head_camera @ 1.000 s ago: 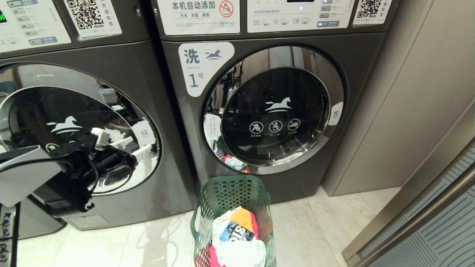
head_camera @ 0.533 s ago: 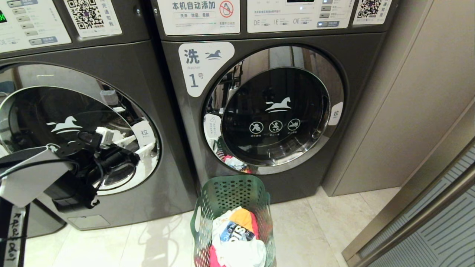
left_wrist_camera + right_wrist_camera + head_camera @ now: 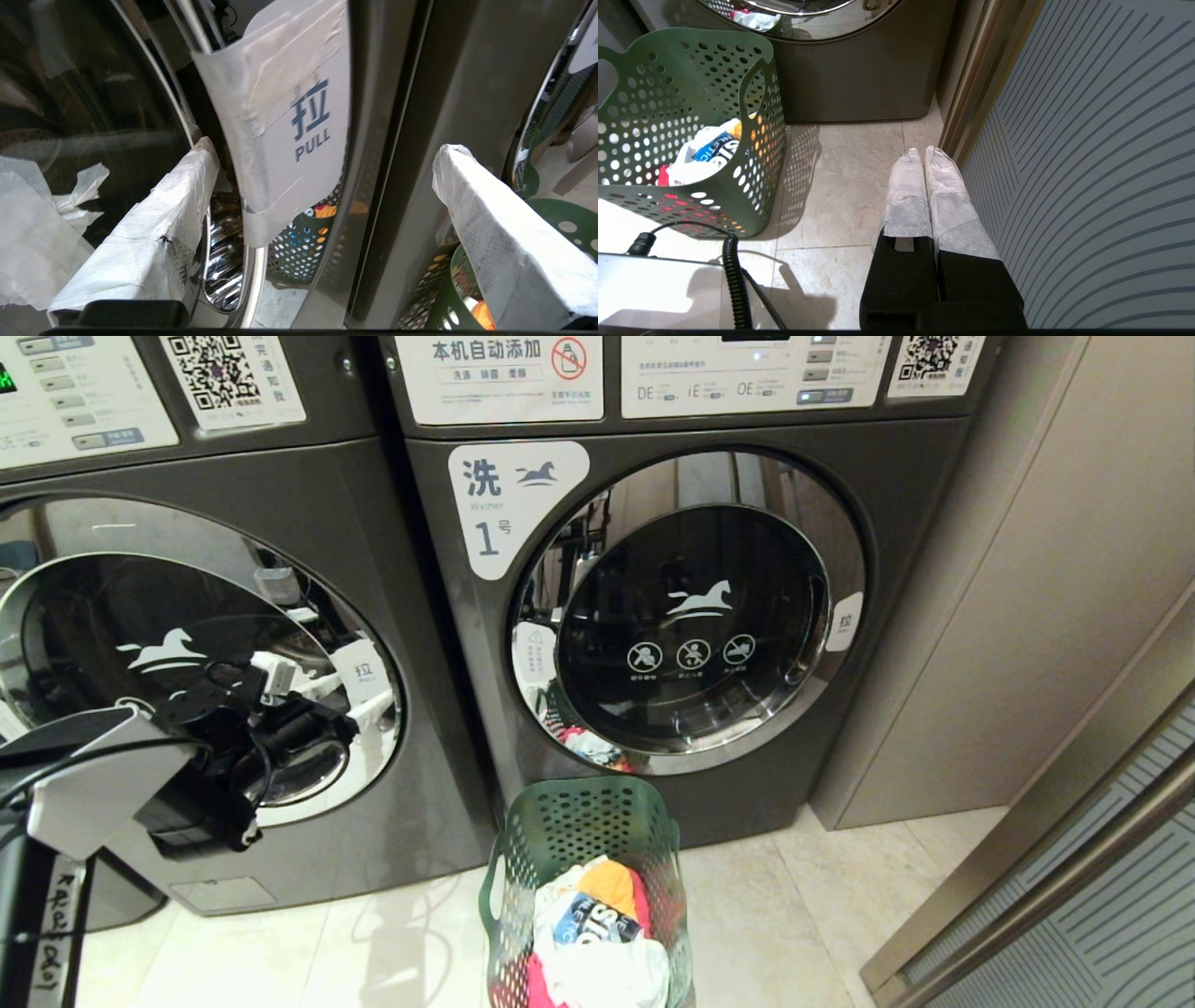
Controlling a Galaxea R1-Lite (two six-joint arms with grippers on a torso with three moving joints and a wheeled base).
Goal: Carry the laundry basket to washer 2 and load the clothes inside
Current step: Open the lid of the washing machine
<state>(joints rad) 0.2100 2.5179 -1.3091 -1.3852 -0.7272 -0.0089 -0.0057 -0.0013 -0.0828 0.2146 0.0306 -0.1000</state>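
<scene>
**Left tool at washer door**

Left tool (image 3: 322, 172) spread wide, straddling the "PULL" tab (image 3: 299, 121) on washer 2 (image 3: 308, 504). Right tool (image 3: 924, 156) pressed closed, low over floor (image 3: 840, 186). Laundry basket (image 3: 583, 821) with clothes (image 3: 597, 924) on floor before washer 1 (image 3: 691, 607).

Head view high, angled down at the laundry basket (image 3: 586, 887), left wrist view close beside it facing a washer door's pull tab (image 3: 299, 121), right wrist view low, floorward, sharing the basket.

The laundry basket (image 3: 583, 831) is matt green plastic with holes. The clothes (image 3: 597, 933) are soft cloth. The washer door (image 3: 686, 616) has glossy glass and a shiny chrome rim. The floor (image 3: 775, 915) is smooth, polished stone tile.
</scene>
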